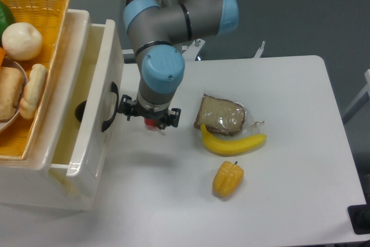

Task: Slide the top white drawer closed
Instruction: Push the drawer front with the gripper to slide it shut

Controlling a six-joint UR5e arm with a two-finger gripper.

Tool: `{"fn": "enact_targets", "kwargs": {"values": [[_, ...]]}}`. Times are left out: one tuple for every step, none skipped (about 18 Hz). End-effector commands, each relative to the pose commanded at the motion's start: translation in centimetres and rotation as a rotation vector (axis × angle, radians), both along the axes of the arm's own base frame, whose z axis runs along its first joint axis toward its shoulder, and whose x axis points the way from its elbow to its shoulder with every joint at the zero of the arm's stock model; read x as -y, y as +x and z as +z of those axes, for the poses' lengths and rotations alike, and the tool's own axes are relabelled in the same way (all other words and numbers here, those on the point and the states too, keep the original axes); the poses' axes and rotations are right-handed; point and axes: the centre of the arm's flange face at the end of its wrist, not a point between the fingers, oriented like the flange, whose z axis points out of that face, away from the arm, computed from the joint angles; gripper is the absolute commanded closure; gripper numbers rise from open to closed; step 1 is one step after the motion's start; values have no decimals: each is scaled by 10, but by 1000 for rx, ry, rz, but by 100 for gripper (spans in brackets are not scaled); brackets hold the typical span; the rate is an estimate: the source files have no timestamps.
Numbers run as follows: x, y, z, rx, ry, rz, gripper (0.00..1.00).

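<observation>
The jaws are open and empty: the gripper (145,117) points down, its fingers spread wide, just right of the drawer (99,114) front. The drawer stands partly open, its long axis running front to back; closing means pushing left. Glossy white plastic, curved black handle (110,106).

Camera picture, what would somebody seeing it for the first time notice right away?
Probably the big grey and blue robot arm reaching down at the centre, its gripper right by the black handle of the top white drawer, which is partly open on the left. Next, the food on the table: bread, a banana and a yellow pepper.
</observation>
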Motion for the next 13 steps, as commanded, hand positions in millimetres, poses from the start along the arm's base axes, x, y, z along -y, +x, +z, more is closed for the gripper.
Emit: {"fn": "enact_targets", "kwargs": {"values": [[0, 0, 0, 1, -1, -3, 0], [-1, 2, 0, 1, 0, -8, 0], [-3, 6, 1, 0, 1, -17, 0], [-4, 7, 1, -1, 2, -20, 0], [-4, 8, 1, -2, 4, -21, 0], [-5, 8, 2, -3, 5, -23, 0], [-6, 9, 3, -4, 6, -24, 0], [-6, 9, 3, -5, 7, -23, 0], [-6, 9, 4, -5, 7, -23, 0], [-6, 10, 4, -5, 7, -24, 0], [-6, 10, 4, -6, 6, -25, 0], [-6, 9, 5, -7, 7, -25, 0], [-7, 8, 4, -6, 6, -25, 0]]}}
